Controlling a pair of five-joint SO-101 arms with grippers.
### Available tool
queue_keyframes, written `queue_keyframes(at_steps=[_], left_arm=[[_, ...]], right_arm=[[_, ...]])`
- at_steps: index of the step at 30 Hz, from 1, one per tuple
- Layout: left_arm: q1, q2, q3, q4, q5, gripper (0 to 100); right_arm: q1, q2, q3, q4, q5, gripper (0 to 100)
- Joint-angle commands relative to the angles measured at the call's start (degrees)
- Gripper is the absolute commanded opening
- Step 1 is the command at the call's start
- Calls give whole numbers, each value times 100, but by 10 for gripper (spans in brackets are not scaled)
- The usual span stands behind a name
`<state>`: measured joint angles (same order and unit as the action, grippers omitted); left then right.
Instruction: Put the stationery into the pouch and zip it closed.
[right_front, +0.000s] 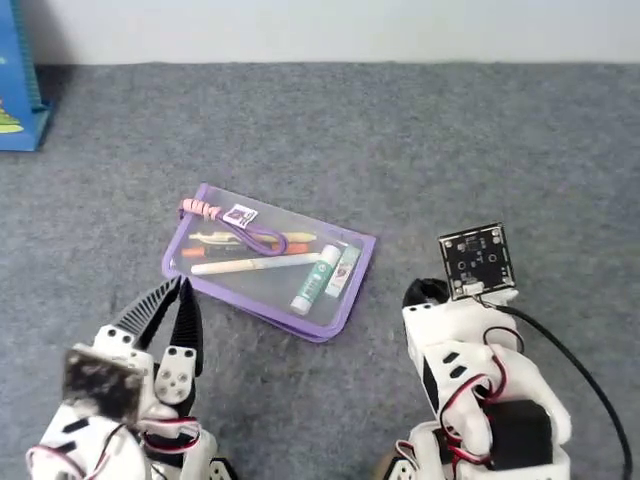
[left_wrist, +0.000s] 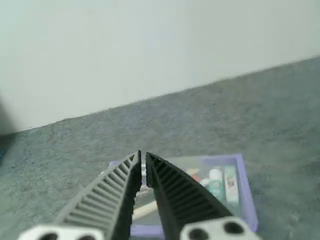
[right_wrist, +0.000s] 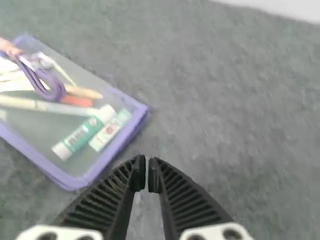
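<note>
A clear pouch with a purple rim (right_front: 352, 285) lies flat on the grey carpet, mid-table. Inside it I see a white pen (right_front: 255, 265), a green-and-white glue stick (right_front: 315, 280), a small green-labelled tube (right_front: 342, 270) and orange pens. A purple strap (right_front: 255, 235) and a pink zipper pull (right_front: 197, 209) sit at its far-left corner. My left gripper (right_front: 182, 288) is shut and empty, its tips at the pouch's near-left edge (left_wrist: 247, 195). My right gripper (right_wrist: 146, 162) is shut and empty, just right of the pouch's near corner (right_wrist: 35, 135).
A blue box (right_front: 18, 90) stands at the far left edge. Open grey carpet (right_front: 480, 150) stretches behind and to the right of the pouch. A pale wall (right_front: 350, 30) bounds the far side.
</note>
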<state>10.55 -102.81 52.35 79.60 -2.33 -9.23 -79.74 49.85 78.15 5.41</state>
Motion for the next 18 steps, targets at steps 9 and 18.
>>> queue_keyframes(at_steps=[9,18], left_arm=[[-1407,229,2167,-879,-589,12],[-1556,229,3530,-888,-598,13]], right_arm=[[725,48,1644,-936,53,8],[716,48,2611,-1095,53,8]])
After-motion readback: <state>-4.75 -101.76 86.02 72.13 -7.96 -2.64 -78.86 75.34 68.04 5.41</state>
